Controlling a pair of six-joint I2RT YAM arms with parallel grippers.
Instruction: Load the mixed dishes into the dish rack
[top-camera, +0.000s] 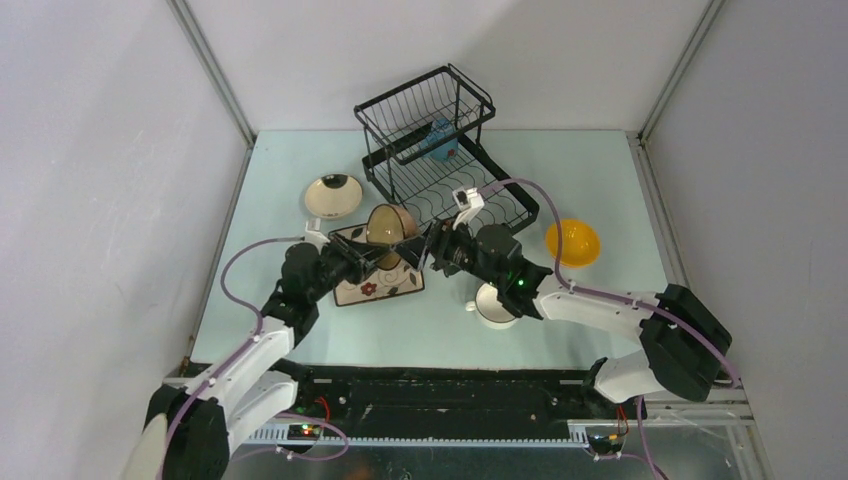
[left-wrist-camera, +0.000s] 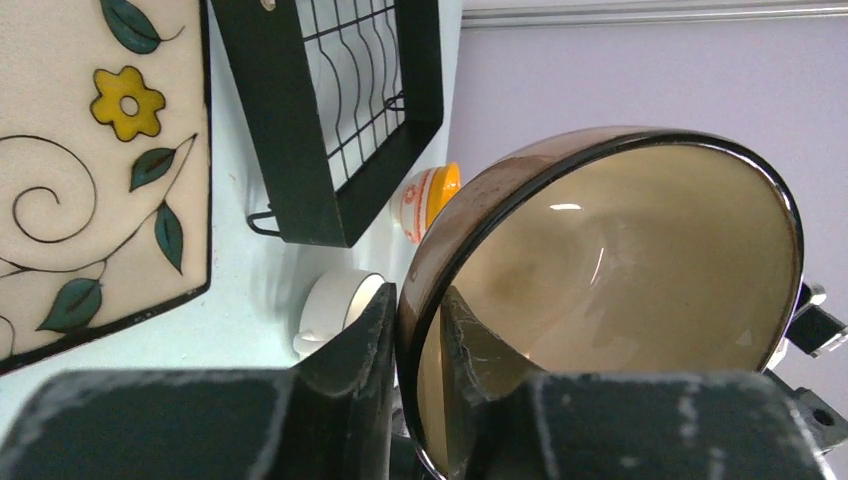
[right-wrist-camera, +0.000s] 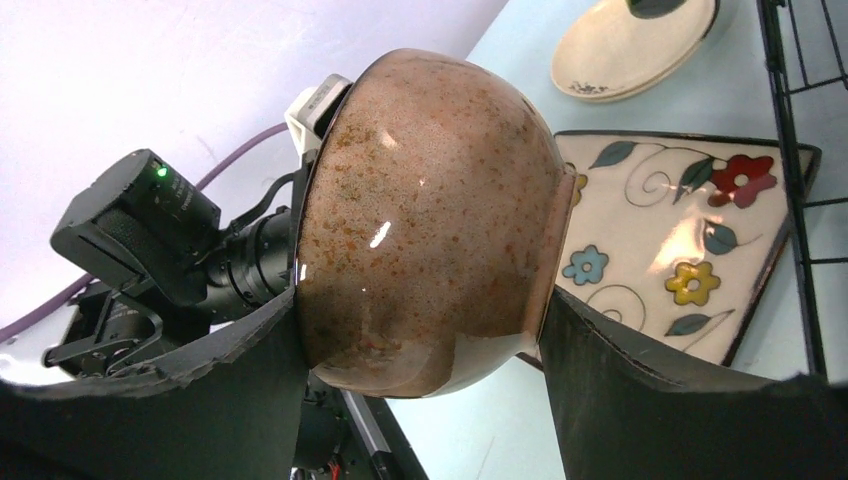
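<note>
Pale walls (top-camera: 420, 50) close in a pale green table (top-camera: 590, 170) on three sides. One black wire dish rack (top-camera: 430, 185) sits far-centre, its long axis slanting from far-left to near-right, with the raised basket at the far end.

One square cream floral plate (top-camera: 372, 288) lies flat near-left of the rack. The round cream plates (top-camera: 333, 196) lie left of the rack (how many are stacked I cannot tell).

One brown bowl (top-camera: 390, 224) is held on its side in the air over the square plate. Its mouth faces the left arm and its foot points right, so its axis runs roughly left to right. The left gripper (left-wrist-camera: 418, 320) pinches the rim, one finger inside and one outside. The right gripper (right-wrist-camera: 425, 310) straddles the bowl's outside with a finger against each side.

One yellow bowl (top-camera: 572, 242) stands mouth-up right of the rack. One white two-handled cup (top-camera: 493, 305) sits upright, partly under the right arm. One blue mug (top-camera: 438, 140) rests on the lower tier beneath the raised basket.
</note>
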